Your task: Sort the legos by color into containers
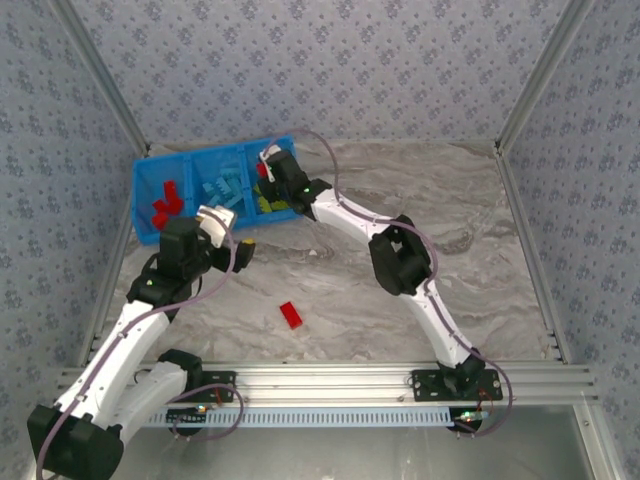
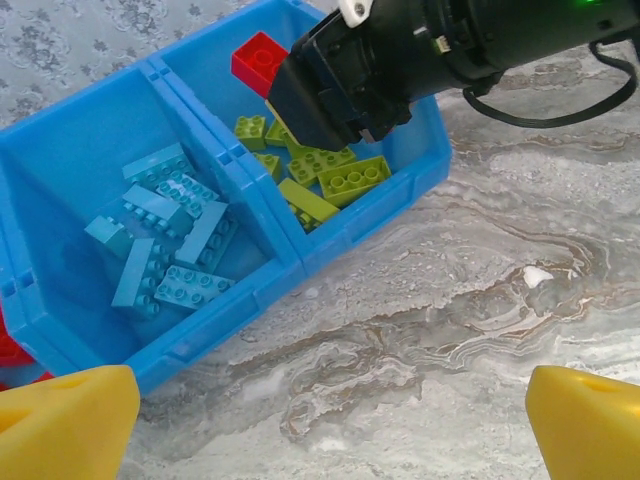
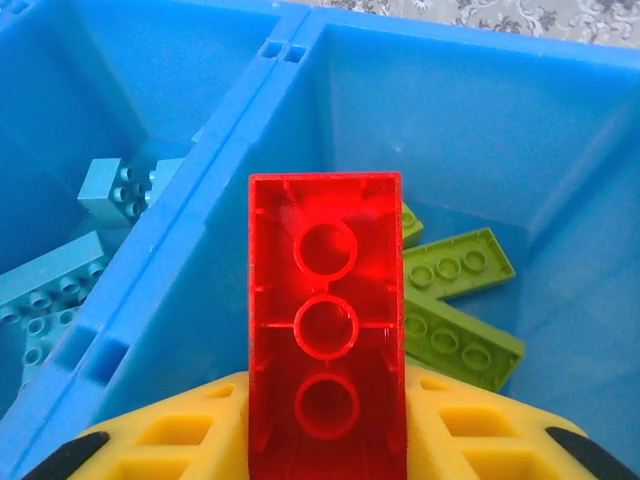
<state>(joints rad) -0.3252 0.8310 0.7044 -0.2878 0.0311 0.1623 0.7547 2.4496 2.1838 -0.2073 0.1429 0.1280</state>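
The blue tray (image 1: 146, 200) lies at the table's far left; its compartments hold red legos (image 1: 165, 206), light blue legos (image 1: 224, 188) and lime green legos (image 1: 272, 206). My right gripper (image 1: 266, 166) hangs over the green compartment, shut on a red lego (image 3: 325, 320) that stands between its yellow fingers (image 3: 170, 440). From the left wrist view that red lego (image 2: 258, 62) pokes out above the green legos (image 2: 330, 180). My left gripper (image 2: 325, 430) is open over bare table just in front of the tray (image 2: 350, 235), nothing between its fingertips (image 2: 65, 420).
One loose red lego (image 1: 291, 314) lies on the marble table between the two arms, toward the near edge. Patterned walls and metal rails close in the table on the left, right and back. The right arm's forearm (image 1: 345, 215) stretches across the middle toward the tray.
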